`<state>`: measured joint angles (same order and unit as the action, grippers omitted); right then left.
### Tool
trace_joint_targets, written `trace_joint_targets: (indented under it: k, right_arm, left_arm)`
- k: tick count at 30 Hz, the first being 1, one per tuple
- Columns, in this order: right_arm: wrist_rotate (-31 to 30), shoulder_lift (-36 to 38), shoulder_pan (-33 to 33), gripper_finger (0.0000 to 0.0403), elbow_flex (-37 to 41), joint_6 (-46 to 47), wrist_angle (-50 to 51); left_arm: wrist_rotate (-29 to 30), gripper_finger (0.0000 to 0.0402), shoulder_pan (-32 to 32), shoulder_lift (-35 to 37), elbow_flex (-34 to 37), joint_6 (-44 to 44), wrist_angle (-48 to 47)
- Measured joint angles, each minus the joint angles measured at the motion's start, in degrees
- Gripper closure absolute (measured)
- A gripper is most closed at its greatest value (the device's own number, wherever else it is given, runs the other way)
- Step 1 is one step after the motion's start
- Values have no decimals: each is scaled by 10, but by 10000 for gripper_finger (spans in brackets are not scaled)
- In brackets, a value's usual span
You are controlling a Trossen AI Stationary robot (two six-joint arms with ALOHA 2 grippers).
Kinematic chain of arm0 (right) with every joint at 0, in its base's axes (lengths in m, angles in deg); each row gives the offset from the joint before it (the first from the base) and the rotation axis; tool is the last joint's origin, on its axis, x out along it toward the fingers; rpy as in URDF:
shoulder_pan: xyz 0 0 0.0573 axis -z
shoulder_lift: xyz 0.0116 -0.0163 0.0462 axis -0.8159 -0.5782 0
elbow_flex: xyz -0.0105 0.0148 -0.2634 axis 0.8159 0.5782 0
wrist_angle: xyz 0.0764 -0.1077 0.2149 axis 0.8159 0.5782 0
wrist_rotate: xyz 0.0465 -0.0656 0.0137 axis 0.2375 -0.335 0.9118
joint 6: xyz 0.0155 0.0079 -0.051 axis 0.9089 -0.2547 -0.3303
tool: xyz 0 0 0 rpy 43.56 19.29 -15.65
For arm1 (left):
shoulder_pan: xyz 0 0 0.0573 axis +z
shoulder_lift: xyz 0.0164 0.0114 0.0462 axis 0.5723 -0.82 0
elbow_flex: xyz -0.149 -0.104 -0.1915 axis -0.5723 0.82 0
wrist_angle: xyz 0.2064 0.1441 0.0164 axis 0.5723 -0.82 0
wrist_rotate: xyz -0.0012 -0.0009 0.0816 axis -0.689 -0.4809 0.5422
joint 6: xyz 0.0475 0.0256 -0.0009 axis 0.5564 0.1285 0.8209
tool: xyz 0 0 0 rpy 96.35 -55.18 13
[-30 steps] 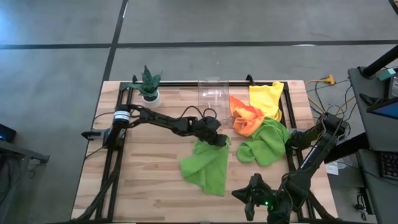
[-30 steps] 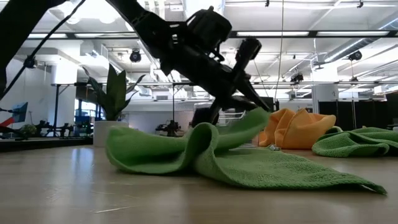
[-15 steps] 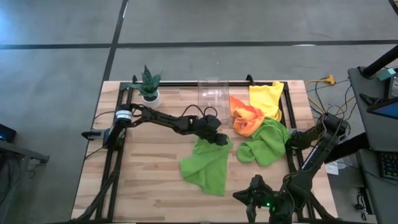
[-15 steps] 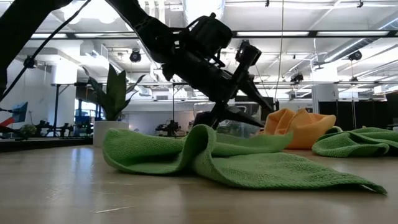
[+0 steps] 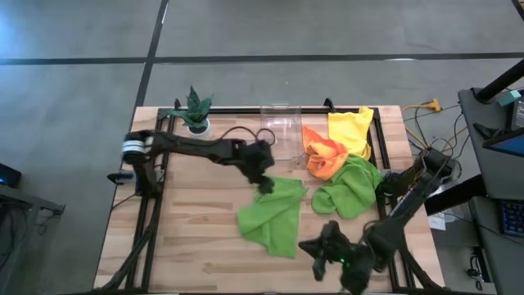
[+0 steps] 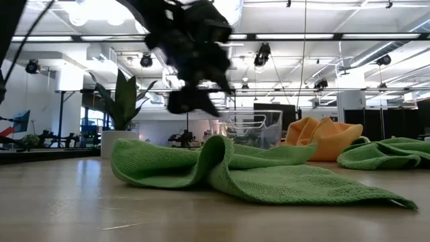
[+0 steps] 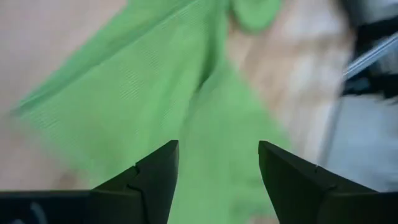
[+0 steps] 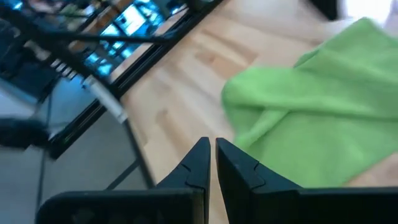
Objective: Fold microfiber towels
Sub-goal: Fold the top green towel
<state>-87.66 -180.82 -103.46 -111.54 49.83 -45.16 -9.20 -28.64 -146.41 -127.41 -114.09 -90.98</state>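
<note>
High view, towels: 4 cloths are seen on the wooden table (image 5: 188,238). A lime green towel (image 5: 274,215) is spread in loose folds near the middle; a second green towel (image 5: 352,187) is bunched beside it, with an orange towel (image 5: 323,156) and a yellow towel (image 5: 352,131) at the far edge, next to a clear bin (image 5: 278,123).
High view, arms: the left gripper (image 5: 264,179) is held just over the middle towel's far corner; the right gripper (image 5: 315,248) is moving near the near edge.
Low view, cloth: the middle towel (image 6: 255,171) is draped in a soft ridge, so it is judged light, limp and non-slippery.
Left wrist view, pincer: the left fingers (image 7: 155,174) are spread, nothing is pinched, green cloth lies below.
Right wrist view, pincer: the right fingers (image 8: 199,165) are pressed together, empty.
Hold: a corner or hem is judged best, pinched firmly.
</note>
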Motion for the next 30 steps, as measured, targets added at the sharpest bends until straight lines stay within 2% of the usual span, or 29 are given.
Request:
trace_joint_targets:
  k: [3, 6, 10, 14, 19, 23, 30]
  right_arm:
    - [48, 0, 53, 381, 1, -18, 0]
    - [138, 0, 112, 381, 2, -67, 0]
    - [213, 0, 174, 381, 6, -93, 0]
    - [257, 1, 197, 381, 21, -83, 0]
    - [291, 1, 201, 381, 54, -33, 1]
    - [306, 1, 193, 381, 66, -8, -1]
    - [308, 1, 173, 381, 57, -5, -5]
  left_arm:
    - [19, 203, -13, 78, 71, 3, -4]
    - [18, 203, -33, 153, 157, -32, 21]
    - [16, 203, -71, 235, 284, -130, 72]
    - [10, 204, -120, 285, 397, -263, 206]
    - [35, 204, -170, 278, 482, -409, 409]
    - [70, 204, -181, 247, 488, -446, 438]
    - [70, 204, -181, 170, 471, -480, 441]
